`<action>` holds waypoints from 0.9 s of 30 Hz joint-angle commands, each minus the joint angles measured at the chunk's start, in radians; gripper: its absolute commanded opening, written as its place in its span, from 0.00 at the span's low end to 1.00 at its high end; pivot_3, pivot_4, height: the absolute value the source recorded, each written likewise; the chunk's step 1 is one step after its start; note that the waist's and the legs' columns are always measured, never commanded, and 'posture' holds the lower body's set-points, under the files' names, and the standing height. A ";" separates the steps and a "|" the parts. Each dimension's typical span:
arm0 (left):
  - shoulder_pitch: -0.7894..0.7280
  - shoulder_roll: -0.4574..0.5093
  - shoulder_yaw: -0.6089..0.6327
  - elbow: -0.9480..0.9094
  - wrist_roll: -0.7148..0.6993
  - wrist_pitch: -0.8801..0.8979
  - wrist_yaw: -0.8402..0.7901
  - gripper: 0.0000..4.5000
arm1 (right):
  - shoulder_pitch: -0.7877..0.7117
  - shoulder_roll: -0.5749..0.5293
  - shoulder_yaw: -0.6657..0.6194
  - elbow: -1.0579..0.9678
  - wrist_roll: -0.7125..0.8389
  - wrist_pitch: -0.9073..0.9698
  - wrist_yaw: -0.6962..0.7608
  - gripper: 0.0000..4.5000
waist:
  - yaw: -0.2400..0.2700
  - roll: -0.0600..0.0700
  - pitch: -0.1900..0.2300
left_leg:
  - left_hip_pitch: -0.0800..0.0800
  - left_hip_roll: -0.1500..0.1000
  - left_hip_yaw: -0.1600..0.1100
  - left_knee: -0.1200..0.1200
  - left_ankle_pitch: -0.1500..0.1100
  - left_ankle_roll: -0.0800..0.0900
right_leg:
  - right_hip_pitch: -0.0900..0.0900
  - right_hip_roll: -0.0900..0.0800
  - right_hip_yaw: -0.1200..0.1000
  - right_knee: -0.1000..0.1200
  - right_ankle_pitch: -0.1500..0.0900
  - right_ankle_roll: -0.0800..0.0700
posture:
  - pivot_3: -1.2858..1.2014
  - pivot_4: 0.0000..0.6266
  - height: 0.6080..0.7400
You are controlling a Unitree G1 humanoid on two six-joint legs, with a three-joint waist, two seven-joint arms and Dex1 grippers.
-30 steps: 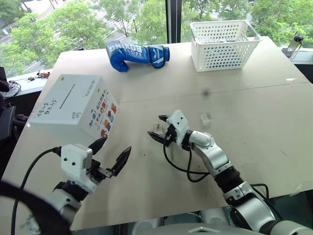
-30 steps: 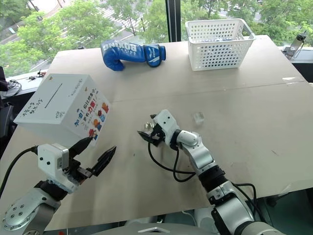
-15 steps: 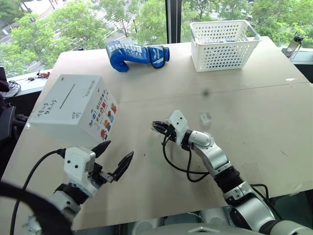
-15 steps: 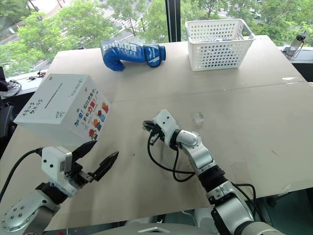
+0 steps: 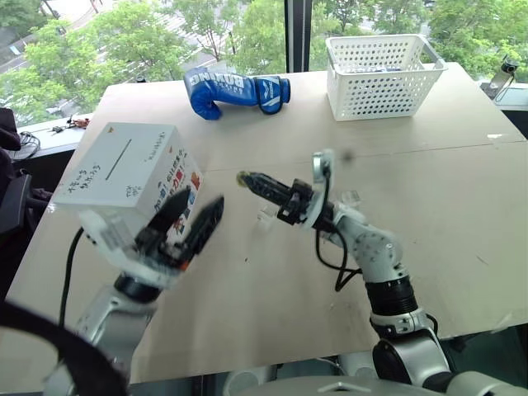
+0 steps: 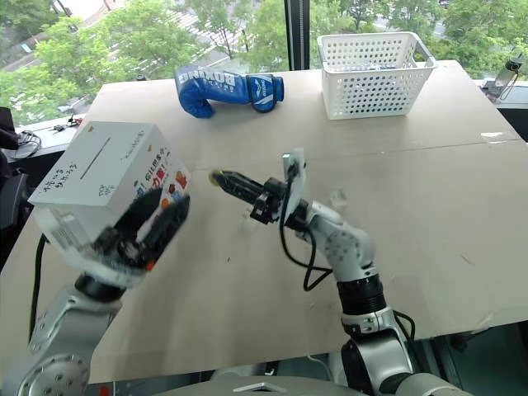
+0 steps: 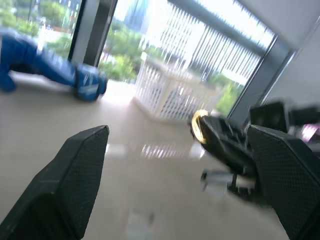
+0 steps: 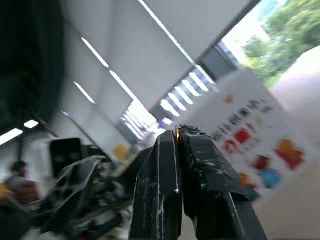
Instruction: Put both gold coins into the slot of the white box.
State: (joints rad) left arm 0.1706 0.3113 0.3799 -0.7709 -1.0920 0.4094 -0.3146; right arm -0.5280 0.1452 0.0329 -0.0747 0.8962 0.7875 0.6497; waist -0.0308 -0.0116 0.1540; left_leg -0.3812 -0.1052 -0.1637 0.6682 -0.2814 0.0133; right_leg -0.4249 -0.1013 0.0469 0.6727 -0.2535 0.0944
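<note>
1 gold coin (image 5: 242,178) sits pinched at the tips of the right gripper (image 5: 248,179), raised clear above the worktop (image 5: 445,190); the left wrist view shows it as a yellow disc edge (image 7: 198,126) at the end of those black fingers. The right fingers (image 8: 172,175) are pressed together on the coin, a thin gold glint showing between them. The gripper points toward 9 o'clock, at the printed side of the white box (image 5: 132,173), with a gap between the two.

The white box stands at the left of the worktop, around 9 o'clock from the coin. Its slot (image 5: 118,159) is a thin dark line on the top white face, with handwriting beside it.

The left gripper (image 5: 188,216) hovers just in front of the box's colourful side, around 7 o'clock from the coin, its 2 fingers (image 7: 70,185) spread wide apart and holding nothing.

A small clear plastic holder (image 5: 351,198) lies on the worktop past the right wrist, around 3 o'clock from the coin. A blue boxing glove (image 5: 234,90) lies at 12 o'clock near the far edge, and a white perforated basket (image 5: 382,76) stands at about 1 o'clock.
</note>
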 commanded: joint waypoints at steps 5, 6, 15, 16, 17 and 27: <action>-0.236 -0.120 -0.103 0.070 -0.112 -0.061 0.108 1.00 | -0.113 0.107 -0.085 -0.040 0.167 -0.029 -0.166 0.02 | -0.008 0.000 0.000 | -0.001 0.000 0.002 0.000 0.000 -0.001 | 0.000 0.000 0.001 -0.001 0.000 0.000 | 0.52 0.24 0.85; -0.276 -0.148 -0.116 0.081 -0.119 -0.075 0.129 1.00 | -0.131 0.123 -0.088 -0.036 0.154 -0.073 -0.184 0.02 | -0.008 0.000 0.000 | -0.001 0.000 0.002 0.000 0.000 -0.001 | 0.000 0.000 0.001 -0.001 0.000 0.000 | 0.52 0.24 0.85; -0.421 -0.275 -0.247 0.177 -0.041 -0.105 0.147 0.43 | -0.191 0.149 -0.050 -0.004 0.169 -0.265 -0.231 0.00 | -0.011 -0.001 0.000 | -0.002 0.000 0.003 0.000 0.001 -0.001 | -0.001 0.001 0.002 -0.001 0.000 0.000 | 0.52 0.24 0.85; -0.426 -0.283 -0.255 0.181 -0.040 -0.105 0.150 0.43 | -0.190 0.146 -0.045 -0.011 0.181 -0.265 -0.231 0.00 | -0.010 -0.001 0.000 | -0.002 0.000 0.003 0.000 0.001 -0.001 | -0.001 0.001 0.002 -0.001 0.000 0.000 | 0.52 0.24 0.85; -0.428 -0.291 -0.259 0.183 -0.041 -0.106 0.157 0.43 | -0.189 0.142 -0.039 -0.019 0.195 -0.264 -0.230 0.00 | -0.010 -0.001 0.000 | -0.002 0.001 0.003 0.000 0.001 -0.001 | -0.001 0.001 0.002 -0.001 0.000 0.000 | 0.52 0.24 0.85; -0.410 -0.309 -0.278 0.164 -0.058 -0.100 0.176 0.43 | -0.186 0.103 0.007 -0.068 0.309 -0.235 -0.211 0.00 | -0.010 -0.001 0.000 | -0.002 0.001 0.003 0.000 0.001 -0.001 | -0.001 0.002 0.002 -0.001 0.000 0.000 | 0.52 0.24 0.85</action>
State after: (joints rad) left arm -0.2364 0.0063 0.1084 -0.5657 -1.1410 0.3176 -0.1408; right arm -0.6183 0.1417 0.0271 -0.0886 1.1668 0.5469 0.4275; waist -0.0408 -0.0124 0.1536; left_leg -0.3828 -0.1037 -0.1607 0.6684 -0.2809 0.0127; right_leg -0.4257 -0.0992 0.0491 0.6712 -0.2534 0.0947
